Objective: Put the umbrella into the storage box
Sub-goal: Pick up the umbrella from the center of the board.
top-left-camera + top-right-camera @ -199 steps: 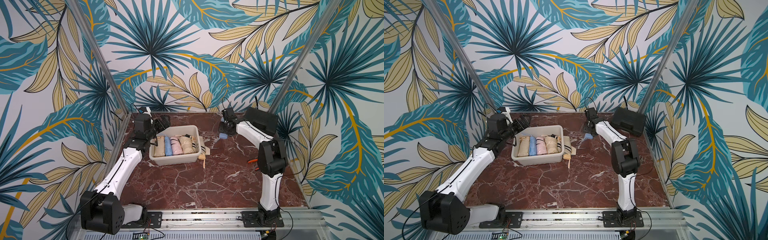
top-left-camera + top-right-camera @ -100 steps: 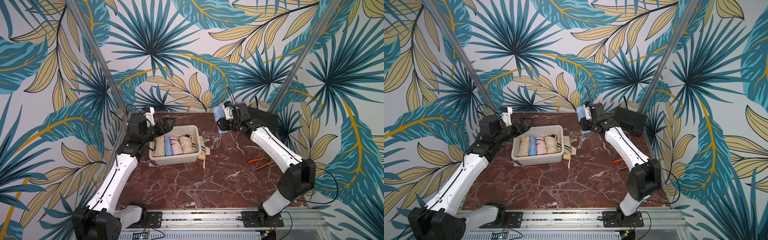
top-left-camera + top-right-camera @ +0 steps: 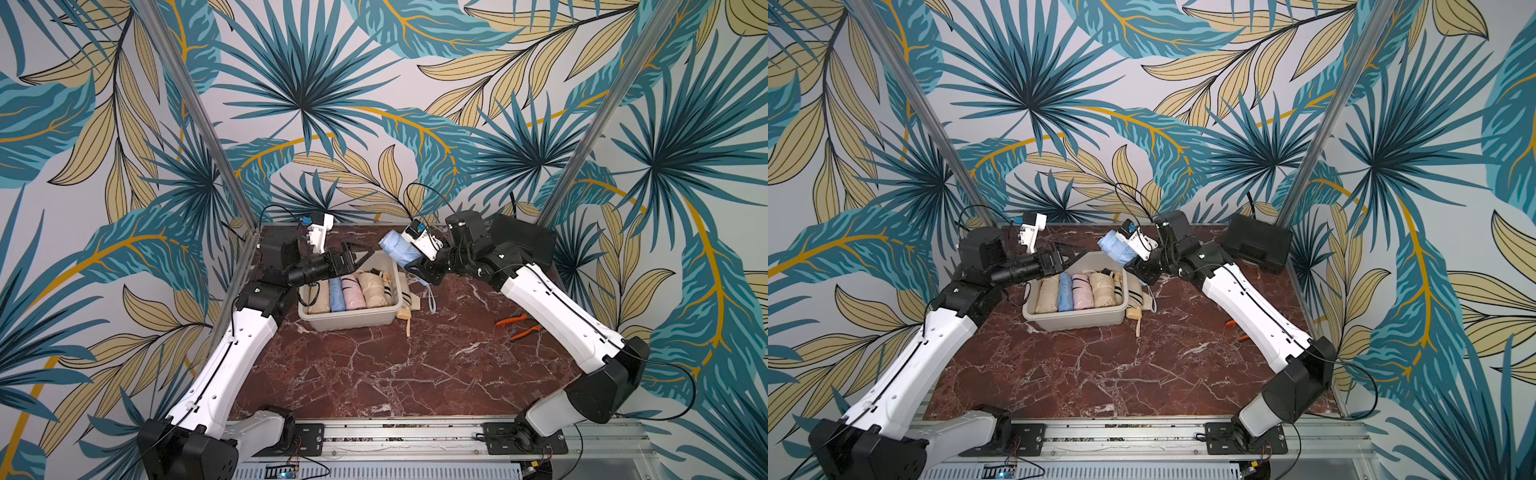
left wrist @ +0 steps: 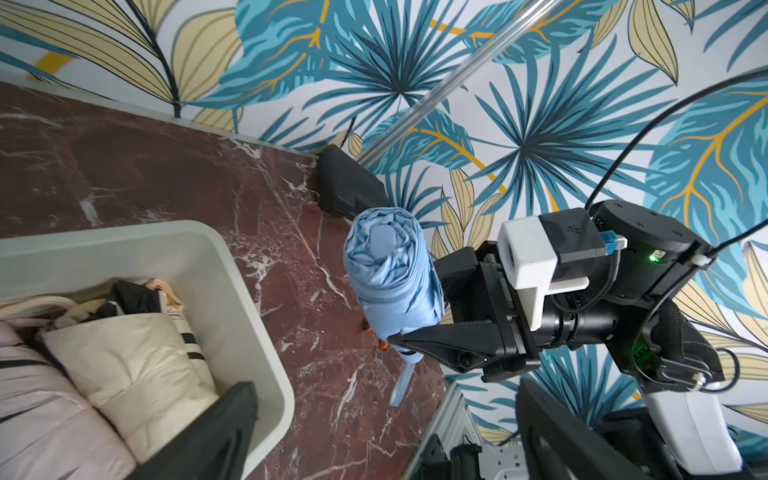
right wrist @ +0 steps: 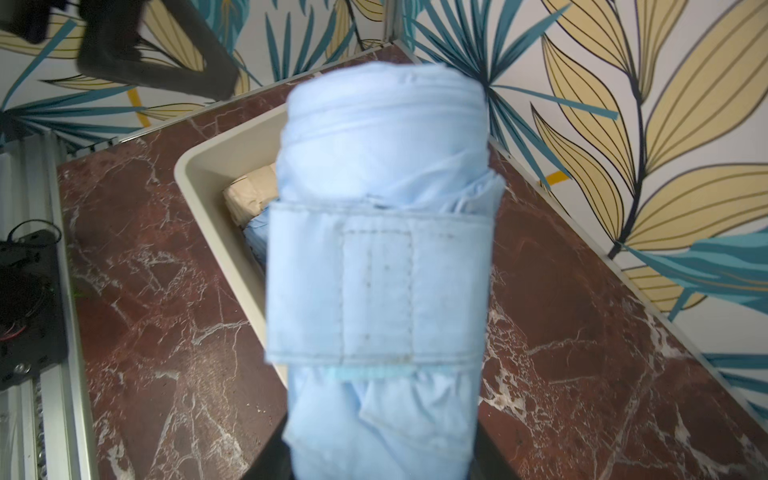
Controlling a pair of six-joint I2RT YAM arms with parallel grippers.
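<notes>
A rolled light-blue umbrella (image 3: 397, 248) (image 3: 1115, 247) hangs in the air just beyond the far right corner of the storage box (image 3: 353, 322) (image 3: 1075, 320). My right gripper (image 3: 417, 268) (image 5: 380, 457) is shut on its lower half, and its strap loop dangles below. The off-white box holds several folded umbrellas side by side. Over the box's far left corner my left gripper (image 3: 363, 257) (image 4: 382, 440) stands open and holds nothing. In the left wrist view the umbrella (image 4: 388, 274) stands upright beside the box rim (image 4: 245, 274).
A beige striped umbrella with a wooden handle (image 3: 409, 307) leans against the box's right side. A black hard case (image 3: 523, 241) sits at the back right corner. Orange-handled pliers (image 3: 519, 326) lie on the marble to the right. A metal rail (image 3: 395, 432) runs along the front.
My right arm has lifted the blue umbrella off the table at the back and carried it left toward the box. My left gripper has swung right, over the box's far left corner.
</notes>
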